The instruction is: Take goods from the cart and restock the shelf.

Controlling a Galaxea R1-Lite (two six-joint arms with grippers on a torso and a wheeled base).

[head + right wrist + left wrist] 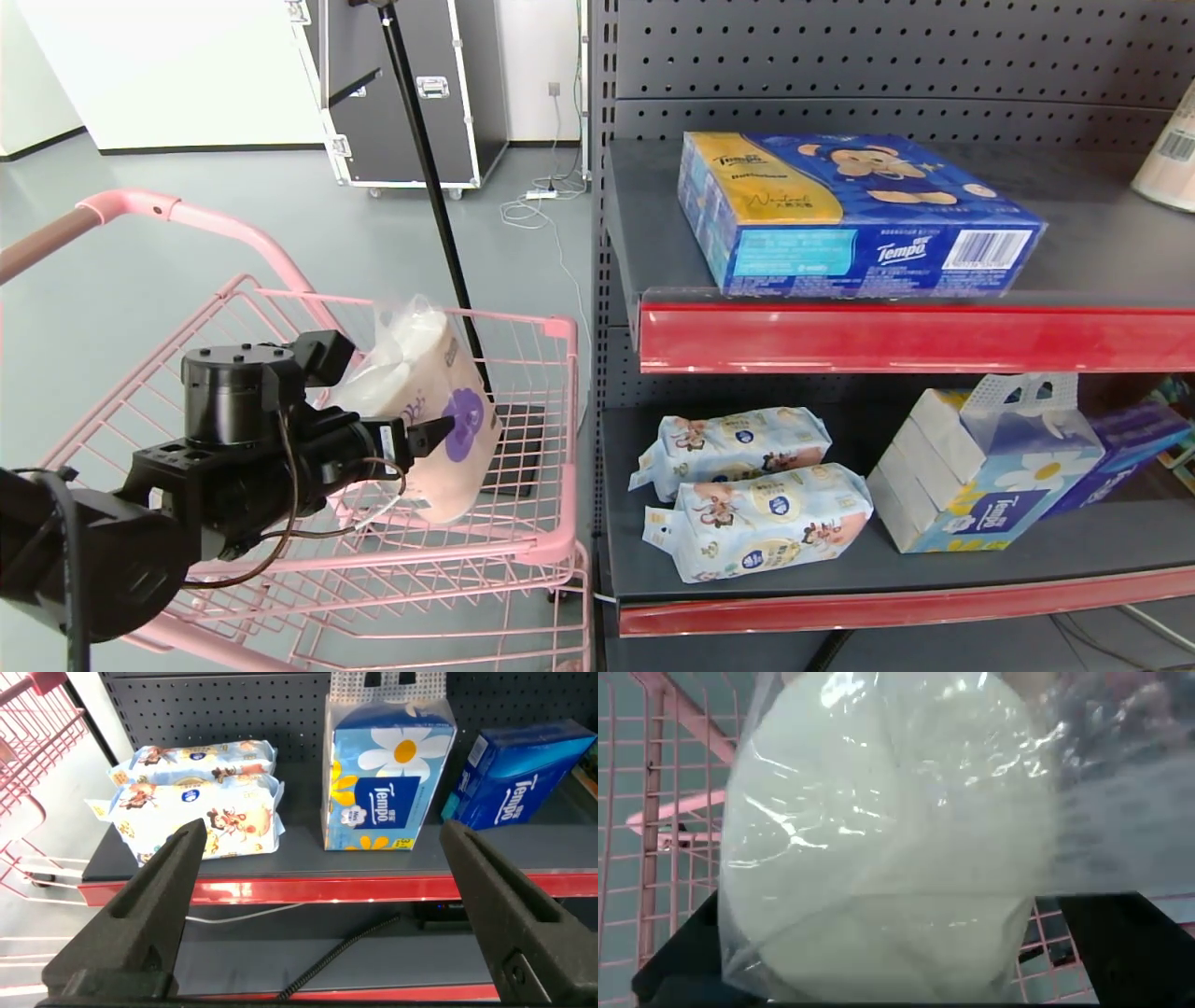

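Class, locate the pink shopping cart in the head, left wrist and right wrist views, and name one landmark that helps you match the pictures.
Head view: the cart fills the lower left.
Left wrist view: its pink wires run behind the wrapped roll pack.
Right wrist view: part of the cart stands past the end of the lower red edge strip.
Shared landmark: that strip, which is beside the cart in the head view too.

Grey shelf (1102, 261) with tissue packs (859, 215)

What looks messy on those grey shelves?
The big flat blue tissue pack on the upper shelf lies square to the red shelf edge, but the two pale cartoon-printed soft packs below lie crooked.
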